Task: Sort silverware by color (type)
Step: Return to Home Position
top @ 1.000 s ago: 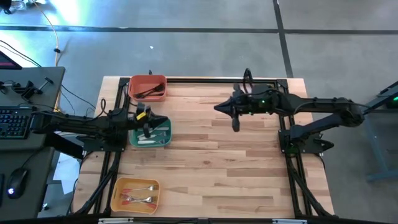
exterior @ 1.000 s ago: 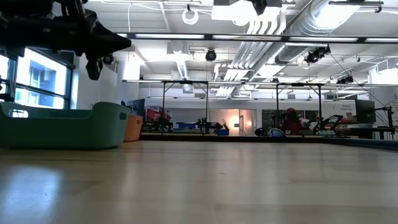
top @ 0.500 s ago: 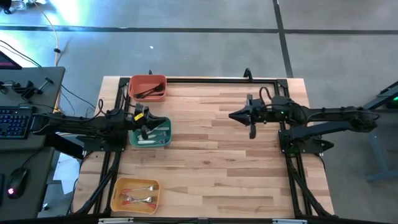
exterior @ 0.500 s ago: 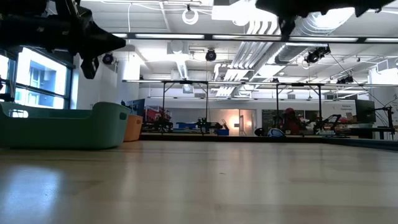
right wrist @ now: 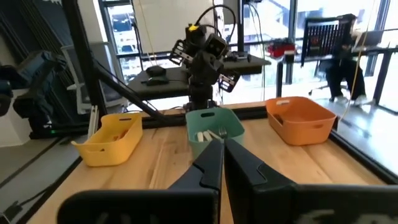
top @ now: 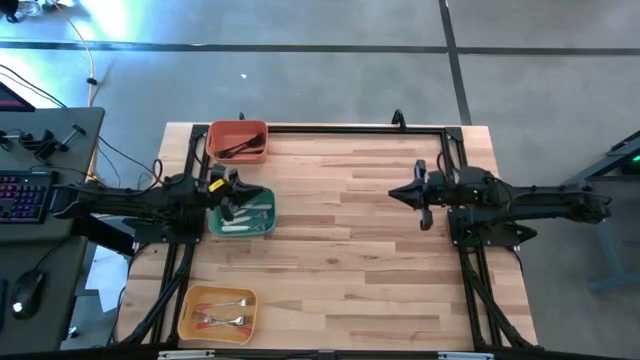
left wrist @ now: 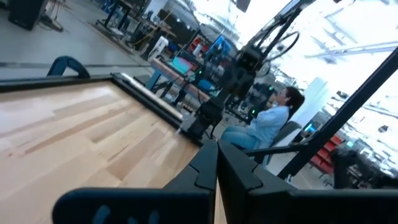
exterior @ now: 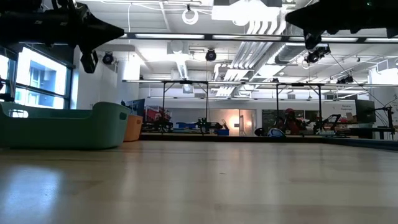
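Observation:
The silverware lies sorted in three bins by the table's left edge. Black pieces (top: 238, 148) are in the orange-red bin (top: 213, 140). White-handled ones (top: 250, 214) are in the teal bin (top: 262, 226), also seen in the right wrist view (right wrist: 210, 134). Orange-handled ones (top: 224, 318) are in the yellow bin (top: 190, 312). My left gripper (top: 240, 199) hangs shut and empty above the teal bin, high in the low view (exterior: 91, 60). My right gripper (top: 394, 194) hovers shut and empty over the table's right half, pointing left.
Bare wooden tabletop (top: 340, 260) spreads between the bins and the right arm. A black metal frame (top: 330, 128) borders the table. A keyboard and mouse sit on a side desk (top: 30, 195) to the left. A seated person (left wrist: 267, 121) is in the room beyond.
My right gripper has drawn back from the table's far middle toward the right edge and a little nearer, staying shut. My left gripper has risen slightly over the teal bin and pulled a little toward the left edge. No silverware has moved.

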